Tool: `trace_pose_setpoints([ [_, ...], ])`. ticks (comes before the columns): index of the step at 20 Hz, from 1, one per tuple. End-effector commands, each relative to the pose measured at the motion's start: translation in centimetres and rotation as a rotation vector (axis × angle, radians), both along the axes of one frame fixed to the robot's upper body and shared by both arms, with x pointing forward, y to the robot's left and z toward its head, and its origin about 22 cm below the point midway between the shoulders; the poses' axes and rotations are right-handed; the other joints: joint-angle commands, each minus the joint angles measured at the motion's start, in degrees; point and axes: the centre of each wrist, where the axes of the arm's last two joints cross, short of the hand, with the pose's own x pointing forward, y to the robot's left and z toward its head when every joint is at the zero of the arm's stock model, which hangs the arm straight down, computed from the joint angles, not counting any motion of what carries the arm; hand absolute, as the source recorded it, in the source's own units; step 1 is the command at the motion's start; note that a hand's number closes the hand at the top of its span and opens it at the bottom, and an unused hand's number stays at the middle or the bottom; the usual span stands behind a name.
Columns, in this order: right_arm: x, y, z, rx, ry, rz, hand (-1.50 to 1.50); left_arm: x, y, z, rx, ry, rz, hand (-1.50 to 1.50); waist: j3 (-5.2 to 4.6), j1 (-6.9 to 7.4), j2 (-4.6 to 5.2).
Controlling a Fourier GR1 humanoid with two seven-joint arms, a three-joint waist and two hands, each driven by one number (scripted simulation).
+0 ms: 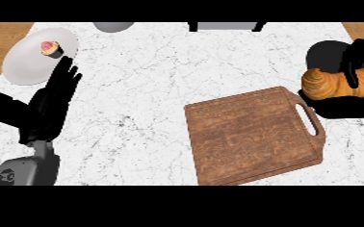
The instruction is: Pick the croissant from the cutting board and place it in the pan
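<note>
Head view: cutting board [250, 137] sits on the marble counter [142, 106], handle slot toward its upper right, nothing on its top. Croissant [327, 84] is off the board, just past the board's upper-right corner, held up by the right hand [350, 65], whose dark fingers curl over the pastry's right end; most of that hand runs out of frame, thumb position can't be told. Black shape under and around the croissant, just right of the board's handle, reads as the pan [334, 107], only partly in frame, rim hard to separate from the hand's shadow. Whether the croissant already touches the pan or hangs above it can't be told. Left hand [55, 94] is far left of the board, fingers straight and spread, resting, holding nothing. White plate [28, 60] with a small cupcake [51, 48] lies further upper left of the board, next to that hand's fingertips. Grey bowl-like object [113, 26] at the top edge, well up-left of the board. Judgement: pick done, placing under way. Risks: letting go while the croissant overhangs the pan edge nearest the board, so it tips out onto the counter; fingers catching the pastry on withdrawal and dragging it back out; pan nudged if the hand lowers onto its rim.
</note>
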Motion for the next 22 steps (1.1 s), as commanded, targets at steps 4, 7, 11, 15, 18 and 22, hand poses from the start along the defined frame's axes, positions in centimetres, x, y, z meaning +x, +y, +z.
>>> trace_pose_setpoints([
  [4,3.0,-5.3,0.8,0.078,-0.061,-0.125,1.50,-0.2,0.0,0.2,-0.001,0.011,-0.020,0.00,0.03,0.51,0.16],
  [7,4.4,-9.0,0.0,0.117,-0.082,-0.142,1.50,0.0,0.3,0.2,-0.001,-0.005,-0.028,0.00,0.04,0.60,0.24],
  [11,5.7,-14.0,-0.9,0.152,-0.090,-0.168,1.50,0.0,-1.2,0.1,-0.005,-0.003,-0.025,0.00,0.07,0.93,0.31],
  [15,6.9,-17.5,-3.0,0.199,-0.095,-0.195,1.50,0.7,-2.0,-0.7,0.012,-0.006,-0.026,0.00,0.12,1.66,0.72],
  [18,6.8,-20.0,-4.1,0.175,-0.085,-0.167,1.50,1.1,-1.4,1.5,-0.009,-0.025,-0.027,0.00,0.14,1.63,0.61],
  [22,7.6,-20.2,-7.7,0.216,-0.055,-0.103,1.50,1.5,-1.2,-0.5,0.002,0.002,-0.048,0.00,0.15,1.81,0.82],
])
